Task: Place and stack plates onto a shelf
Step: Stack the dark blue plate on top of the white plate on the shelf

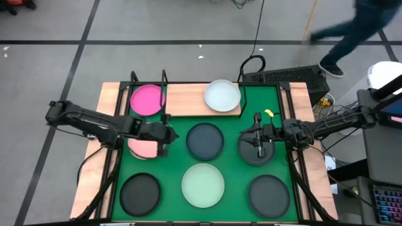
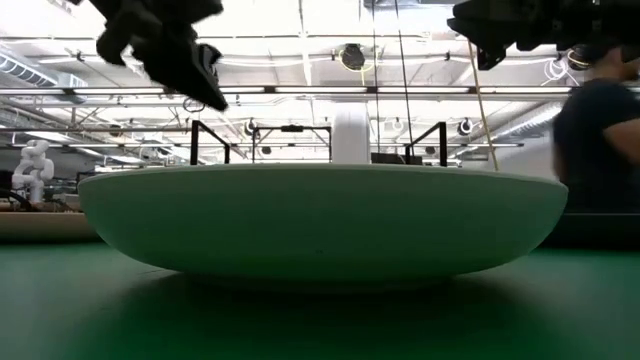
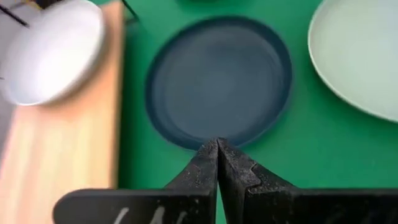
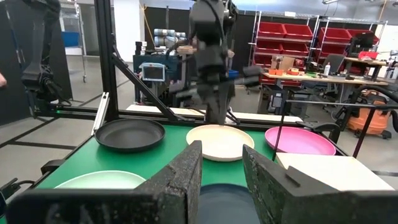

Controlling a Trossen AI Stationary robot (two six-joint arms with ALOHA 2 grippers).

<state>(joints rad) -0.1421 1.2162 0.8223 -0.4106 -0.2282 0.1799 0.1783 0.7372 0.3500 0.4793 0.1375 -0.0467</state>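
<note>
On the near edge of the green table mat [image 1: 232, 125] three round plates lie in a row: a dark grey plate [image 1: 140, 194] at the left, a mint green plate [image 1: 203, 184] in the middle, and another dark grey plate [image 1: 269, 195] at the right. In the low view the mint green plate fills almost the whole width.

In the middle row, a pale pink plate [image 1: 142, 148] lies at the left, partly covered by the left gripper [image 1: 164, 135], which hangs above its right edge. The fingers [image 3: 205, 165] of this gripper are pressed together and hold nothing. A dark grey plate [image 1: 205, 140] lies in the centre of the mat, just right of this gripper. Farther right, one more dark plate [image 1: 250, 155] lies under the right gripper [image 1: 257, 135]; its fingers [image 4: 180, 171] stand apart, with nothing between them.

At the far side stands the light-wood shelf with black wire frame [image 1: 185, 100]. A magenta plate [image 1: 147, 99] lies on the mat just left of it and a white plate [image 1: 222, 95] on its right part, well apart.

Beyond the table, a person [image 1: 352, 34] is on the floor.
</note>
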